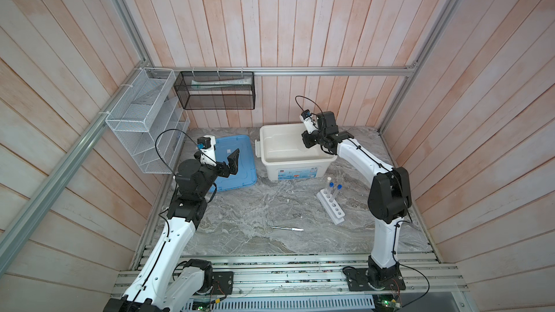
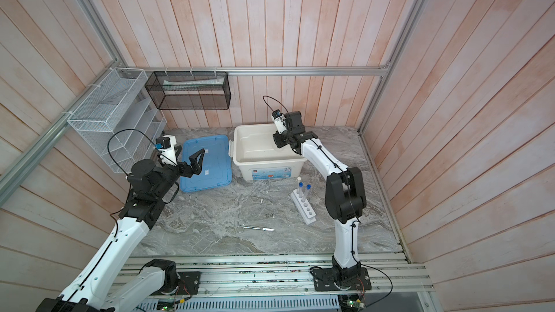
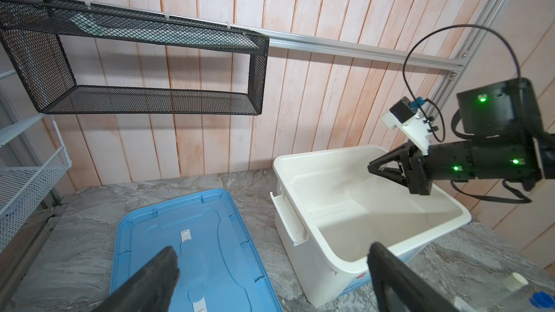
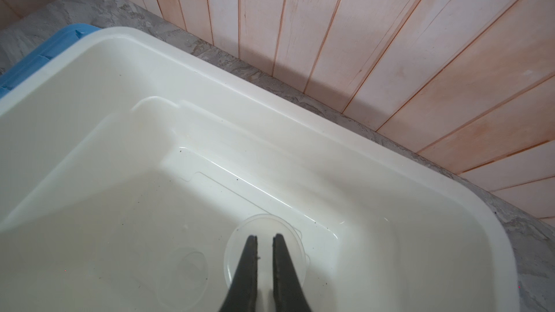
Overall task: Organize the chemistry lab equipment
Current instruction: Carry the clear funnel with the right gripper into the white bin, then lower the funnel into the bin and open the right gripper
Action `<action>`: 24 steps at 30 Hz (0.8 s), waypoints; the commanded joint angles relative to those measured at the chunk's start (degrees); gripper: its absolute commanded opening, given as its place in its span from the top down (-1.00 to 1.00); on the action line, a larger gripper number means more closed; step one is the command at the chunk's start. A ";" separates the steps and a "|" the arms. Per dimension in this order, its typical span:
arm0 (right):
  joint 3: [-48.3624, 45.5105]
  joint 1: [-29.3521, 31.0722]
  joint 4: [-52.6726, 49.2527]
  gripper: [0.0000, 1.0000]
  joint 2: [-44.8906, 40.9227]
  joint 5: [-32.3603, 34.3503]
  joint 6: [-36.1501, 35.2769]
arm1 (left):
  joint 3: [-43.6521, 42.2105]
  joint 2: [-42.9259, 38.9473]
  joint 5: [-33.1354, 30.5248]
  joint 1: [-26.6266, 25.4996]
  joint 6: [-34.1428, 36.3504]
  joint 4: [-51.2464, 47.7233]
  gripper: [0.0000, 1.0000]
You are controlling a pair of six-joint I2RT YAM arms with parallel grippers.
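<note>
Dish [image 4: 265, 225] (clear, faint against white bin [image 4: 210, 64]) clamped in right jaws; left jaws spread wide over blue lid [image 1: 247, 173].

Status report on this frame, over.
Left gripper open, empty, above blue lid. Right gripper shut at clear dish over white bin; grip unconfirmed. Tubes racked, scissors on table. Nothing in the way.

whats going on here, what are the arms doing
The right gripper, nearly shut, is at the clear round dish in the white bin; whether it grips it is unclear. The left gripper hovers open over the blue lid. Three tubes stand in the white rack; scissors and a silver tool lie on the table.
</note>
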 commanded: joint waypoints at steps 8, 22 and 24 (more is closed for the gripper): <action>7.67 -1.99 -3.33 0.98 8.12 -1.60 -0.37 | -0.72 0.58 -1.67 0.35 1.23 -0.82 -1.00; 8.82 -2.61 -1.48 0.97 13.26 -1.72 0.56 | -0.63 1.02 -1.83 0.38 2.99 -1.02 -0.99; 8.69 -2.75 -1.21 0.96 13.61 -2.00 0.78 | -0.63 1.19 -1.80 0.39 3.08 -0.99 -1.00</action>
